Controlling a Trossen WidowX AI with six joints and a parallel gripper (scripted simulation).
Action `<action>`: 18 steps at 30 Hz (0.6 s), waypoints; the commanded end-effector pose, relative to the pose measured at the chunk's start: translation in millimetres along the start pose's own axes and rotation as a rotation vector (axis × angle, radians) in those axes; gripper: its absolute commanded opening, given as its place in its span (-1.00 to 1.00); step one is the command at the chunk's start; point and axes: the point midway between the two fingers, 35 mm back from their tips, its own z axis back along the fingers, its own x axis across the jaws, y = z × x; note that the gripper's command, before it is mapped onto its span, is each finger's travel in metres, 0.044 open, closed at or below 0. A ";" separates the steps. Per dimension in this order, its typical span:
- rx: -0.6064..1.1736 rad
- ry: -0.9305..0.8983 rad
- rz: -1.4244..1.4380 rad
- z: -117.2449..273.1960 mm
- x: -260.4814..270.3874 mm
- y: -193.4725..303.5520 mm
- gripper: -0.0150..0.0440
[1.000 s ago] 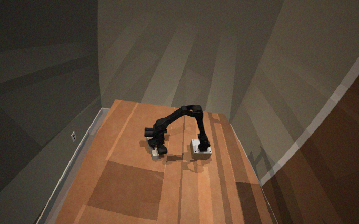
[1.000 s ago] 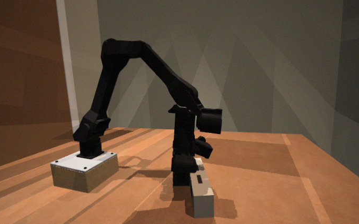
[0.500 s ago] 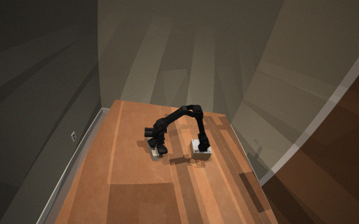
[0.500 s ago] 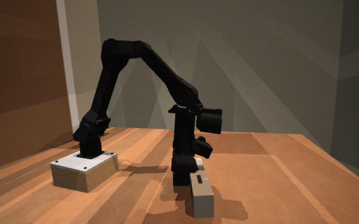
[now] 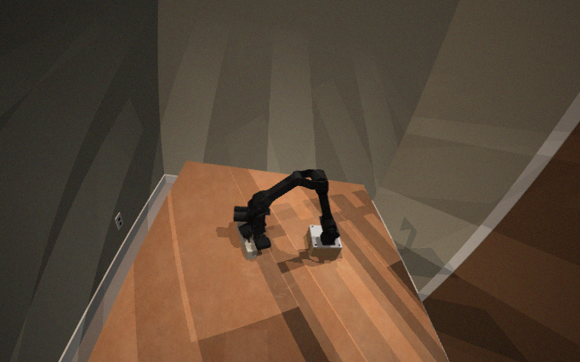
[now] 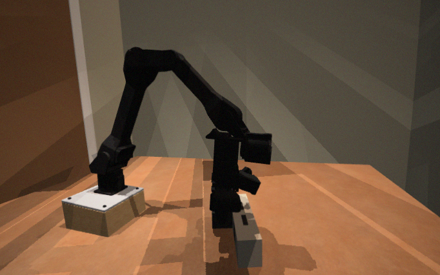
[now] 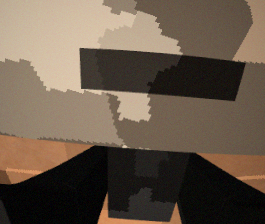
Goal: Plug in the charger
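The grey power strip (image 5: 251, 255) (image 6: 249, 252) (image 7: 28, 105) lies on the table. One dark slot-shaped outlet (image 6: 244, 219) (image 7: 158, 75) shows in its top; the gripper hides part of the strip in the top and exterior views. My gripper (image 5: 262, 242) (image 6: 222, 218) (image 7: 143, 147) points down and is shut on the dark charger (image 7: 142, 187). The charger shows between the black fingers, just off the strip's long edge, on the robot base's side. It is not over the outlet seen in the wrist view. The prongs are hidden, and the shutter cannot be made out.
The arm's base stands on a box with a white top plate (image 5: 315, 231) (image 6: 86, 202), and the arm arches from there to the strip. The wooden table (image 5: 220, 291) (image 6: 317, 218) carries broad shadows. A wall socket (image 5: 119, 220) is on the dark wall at the left.
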 end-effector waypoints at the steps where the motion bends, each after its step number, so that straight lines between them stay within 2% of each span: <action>1: -0.036 0.000 0.005 1.0 0.8 -8.1 -0.49; 18: -0.036 0.000 0.005 2.3 0.9 -7.7 -0.49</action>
